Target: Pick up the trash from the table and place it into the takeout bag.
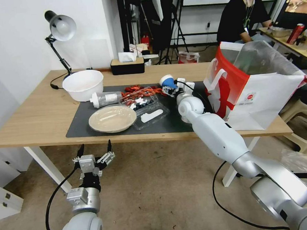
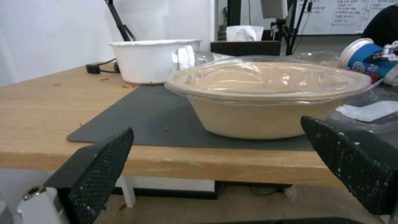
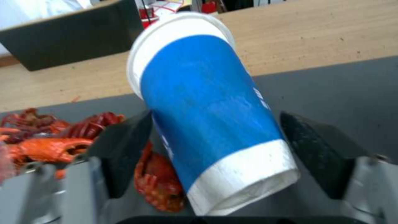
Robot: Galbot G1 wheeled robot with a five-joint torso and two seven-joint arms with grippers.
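My right gripper (image 1: 173, 88) reaches over the dark mat (image 1: 81, 128) and is closing on the blue paper cup (image 1: 167, 82), which tilts rim-away between its black pads (image 3: 124, 149). Red scraps (image 3: 45, 140) lie just beside the cup (image 3: 207, 102). The red-and-white takeout bag (image 1: 263, 98) stands open at the table's right end, right of that arm. On the mat lie a beige oval bowl (image 1: 112, 118), a clear white-capped bottle (image 1: 105, 98) and a clear clamshell (image 1: 148, 108). My left gripper (image 1: 95, 151) hangs open in front of the table's front edge (image 1: 40, 139), level with the beige bowl.
A white bowl (image 1: 83, 84) sits at the mat's far left corner, with a silver desk lamp (image 1: 61, 28) behind it. A black tissue box (image 1: 127, 65) stands at the back edge. A pale stool (image 1: 299, 120) is beyond the table's right end.
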